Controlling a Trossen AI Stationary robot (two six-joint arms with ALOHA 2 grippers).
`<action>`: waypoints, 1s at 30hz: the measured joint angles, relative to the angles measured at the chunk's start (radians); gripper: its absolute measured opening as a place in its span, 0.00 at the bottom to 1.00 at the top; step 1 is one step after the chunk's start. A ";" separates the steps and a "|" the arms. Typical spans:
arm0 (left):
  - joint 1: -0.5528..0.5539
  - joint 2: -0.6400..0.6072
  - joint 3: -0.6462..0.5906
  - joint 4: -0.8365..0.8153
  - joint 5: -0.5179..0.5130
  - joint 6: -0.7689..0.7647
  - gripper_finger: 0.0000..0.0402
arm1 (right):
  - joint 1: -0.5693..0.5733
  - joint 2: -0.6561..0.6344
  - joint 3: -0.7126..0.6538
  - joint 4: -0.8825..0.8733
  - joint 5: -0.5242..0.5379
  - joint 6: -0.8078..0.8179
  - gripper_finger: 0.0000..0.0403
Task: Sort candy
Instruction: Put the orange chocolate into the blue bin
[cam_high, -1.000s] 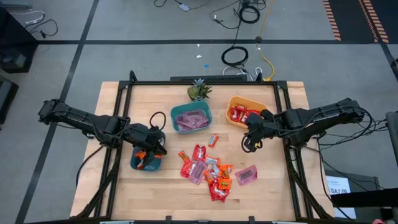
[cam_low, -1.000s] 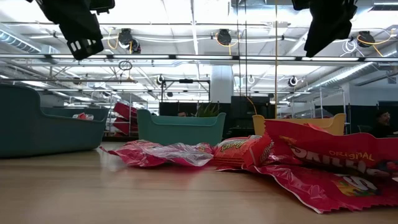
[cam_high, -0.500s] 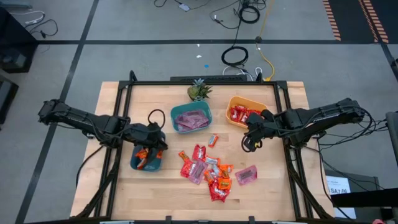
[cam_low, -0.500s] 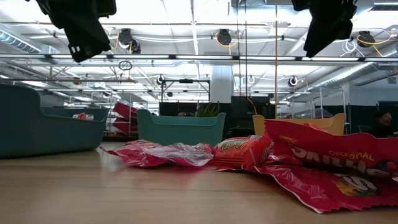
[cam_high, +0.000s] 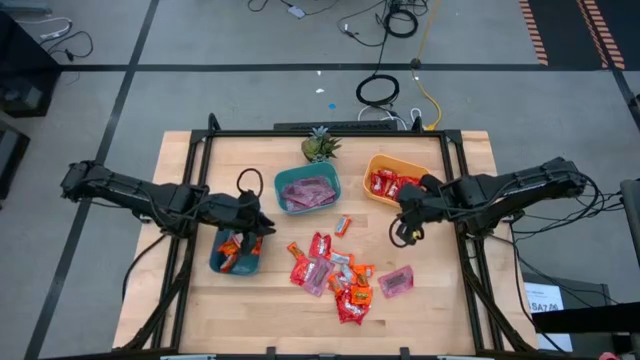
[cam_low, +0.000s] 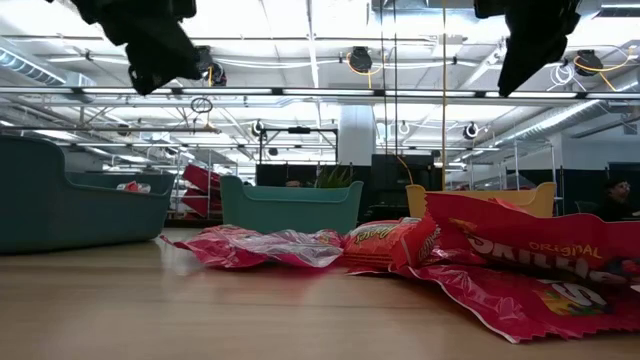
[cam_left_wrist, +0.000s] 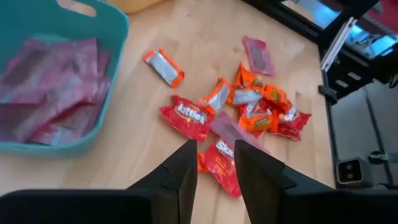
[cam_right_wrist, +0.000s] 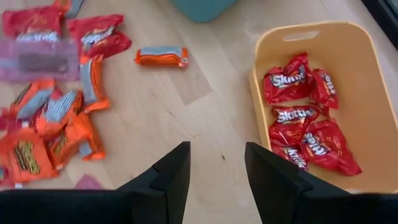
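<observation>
Loose candy (cam_high: 335, 272) in red, orange and pink wrappers lies flat in a heap on the wooden table (cam_high: 450, 300), right of centre toward the near edge. One orange piece (cam_high: 343, 225) lies apart from it. My left gripper (cam_left_wrist: 214, 146) hangs open and empty over the right rim of a dark teal bowl (cam_high: 218, 266) holding orange candy (cam_high: 236, 250). My right gripper (cam_right_wrist: 216, 149) hangs open and empty above bare wood, just on the near side of the yellow bowl (cam_high: 372, 165) holding red candy (cam_right_wrist: 298, 118).
A teal bowl (cam_high: 336, 186) with pink candy stands at the far middle, and a small green plant (cam_high: 320, 147) behind it. A single pink candy (cam_high: 396, 282) lies right of the heap. A black frame (cam_high: 300, 133) borders the table. Bare wood lies along the near left.
My left gripper has swung a little toward the table's far side, away from the middle of the dark teal bowl. In the low view it has shifted rightward and slightly down. My right gripper has kept still.
</observation>
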 joint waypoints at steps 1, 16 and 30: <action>-0.002 0.005 0.006 -0.005 -0.010 0.011 0.29 | 0.007 0.000 0.000 0.001 0.001 -0.015 0.36; -0.062 0.410 0.314 -0.228 -0.090 0.200 0.29 | 0.124 0.000 -0.170 0.299 0.002 -0.150 0.36; -0.061 0.672 0.361 -0.161 -0.039 0.548 0.29 | 0.174 0.000 -0.328 0.586 -0.002 -0.145 0.36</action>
